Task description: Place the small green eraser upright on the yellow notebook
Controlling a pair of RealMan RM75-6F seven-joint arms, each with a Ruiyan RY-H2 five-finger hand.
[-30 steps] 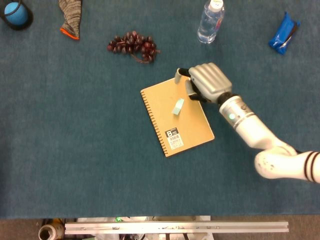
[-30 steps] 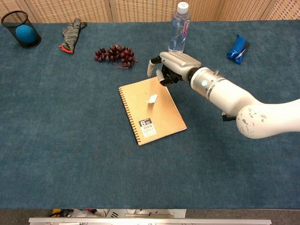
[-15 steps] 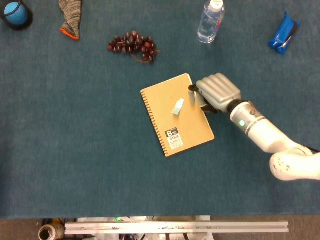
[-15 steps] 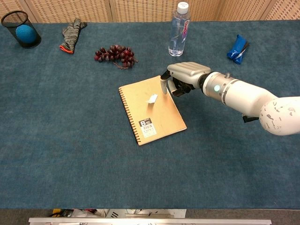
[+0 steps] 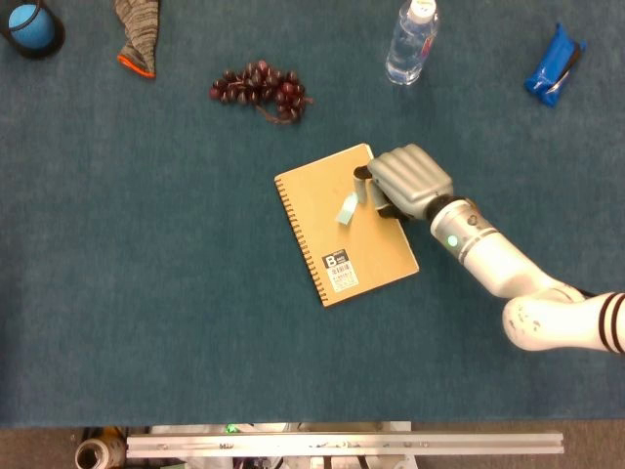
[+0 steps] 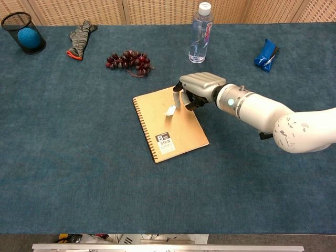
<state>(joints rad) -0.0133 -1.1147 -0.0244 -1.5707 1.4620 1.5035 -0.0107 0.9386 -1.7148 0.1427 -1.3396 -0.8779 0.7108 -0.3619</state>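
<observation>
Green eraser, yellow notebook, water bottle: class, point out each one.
green eraser [image 5: 348, 208], head view, its top face
yellow notebook [image 5: 375, 256], head view, bare cover
water bottle [image 6: 198, 38], chest view, its label

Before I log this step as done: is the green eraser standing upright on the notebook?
Upright, apparently: the eraser rises as a thin tilted slab from the notebook. The right hand hovers beside it; contact unclear.

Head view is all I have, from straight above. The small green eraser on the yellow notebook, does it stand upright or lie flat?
Observer: The chest view shows the green eraser rising off the yellow notebook, on end and slightly tilted.
Operator: Where is the right hand in height?
Observer: The right hand is low over the notebook's far edge, and its thumb points down beside the eraser's top. I cannot tell whether they touch.
</observation>
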